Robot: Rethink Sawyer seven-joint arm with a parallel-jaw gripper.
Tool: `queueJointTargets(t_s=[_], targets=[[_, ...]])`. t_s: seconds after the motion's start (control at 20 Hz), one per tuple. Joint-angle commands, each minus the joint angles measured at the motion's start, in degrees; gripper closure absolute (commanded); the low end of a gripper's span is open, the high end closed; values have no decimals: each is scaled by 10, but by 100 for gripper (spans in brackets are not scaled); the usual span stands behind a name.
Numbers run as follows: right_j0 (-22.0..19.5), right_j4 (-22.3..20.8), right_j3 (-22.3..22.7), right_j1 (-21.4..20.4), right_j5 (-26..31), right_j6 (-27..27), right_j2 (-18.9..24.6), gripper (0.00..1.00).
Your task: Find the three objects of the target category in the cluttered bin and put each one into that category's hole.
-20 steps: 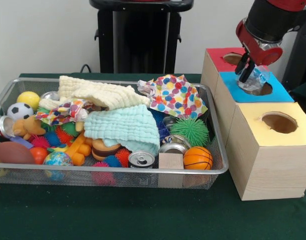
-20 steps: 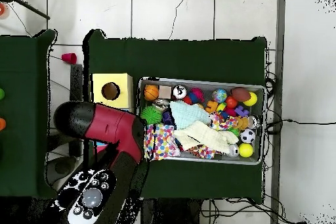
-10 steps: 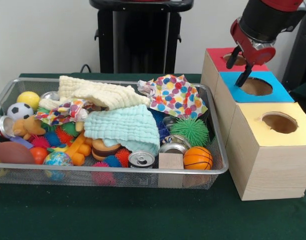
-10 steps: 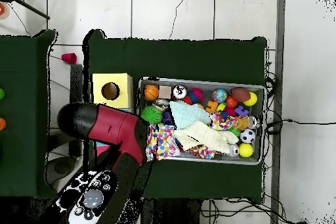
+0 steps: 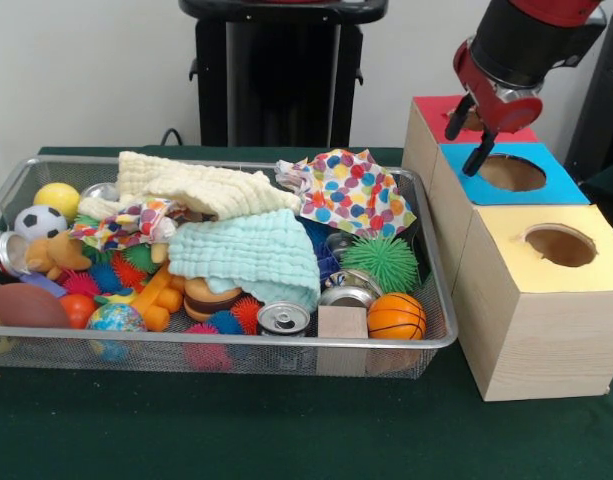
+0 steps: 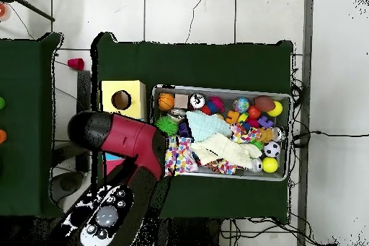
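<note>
Sitting nearest on the green table [image 5: 286, 430] is the yellow-topped box [image 5: 546, 300], hole empty. Beside it the wire bin [image 5: 136, 350] packed with clutter: soda can [image 5: 283, 318], basketball [image 5: 396, 316], wooden block [image 5: 342, 322], spiky green ball [image 5: 384, 262], football [image 5: 26, 306]. Mint cloth [image 5: 251, 255], cream cloth [image 5: 201, 185] and polka-dot cloth [image 5: 351, 190] cover the middle. Farther back blue-topped box [image 5: 506, 185], then red-topped box [image 5: 436, 120]. Gripper [image 5: 470, 128] hangs above the blue box's left edge, fingers spread apart, holding nothing.
</note>
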Motion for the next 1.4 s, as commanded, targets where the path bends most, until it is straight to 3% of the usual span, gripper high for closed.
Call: queueJointTargets(t_s=[0.05,0.3,0.75,0.95,1.4], targets=[[-69,-41,-15,30,0,55,12,0],[-89,-79,-43,44,-30,25,2,0],[-102,-144,-126,88,-13,52,-47,0],[-97,-157,-131,91,-6,65,-57,0],[-115,-170,-113,82,-43,39,-43,0]])
